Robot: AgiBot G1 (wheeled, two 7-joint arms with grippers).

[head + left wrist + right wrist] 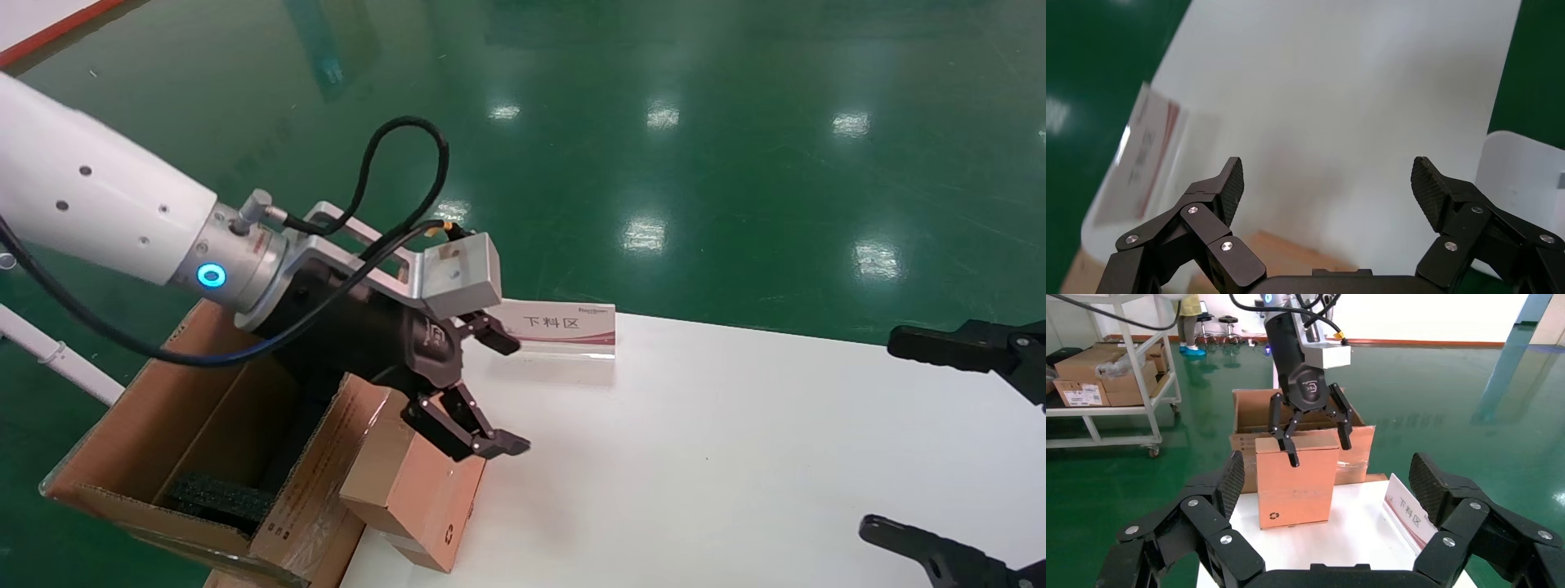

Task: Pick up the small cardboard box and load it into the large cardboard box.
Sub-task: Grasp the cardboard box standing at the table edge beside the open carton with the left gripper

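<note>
The small cardboard box [417,490], plain brown with a black recycling symbol, stands upright at the table's left edge; it also shows in the right wrist view [1294,484]. The large cardboard box [188,425] stands right beside it off the table's left side, flaps up, black foam [216,494] inside. My left gripper [507,392] is open and empty at the small box's top, fingers spread wide over the bare table beside it. In the left wrist view the left gripper [1327,184] shows only a strip of that box [1291,257]. My right gripper [881,431] is open and empty at the table's right side.
A white sign with red print [568,327] stands on the white table [735,457] at its far edge, just behind the left gripper. Green floor surrounds the table. A shelf cart with cartons [1107,380] stands far off behind the large box.
</note>
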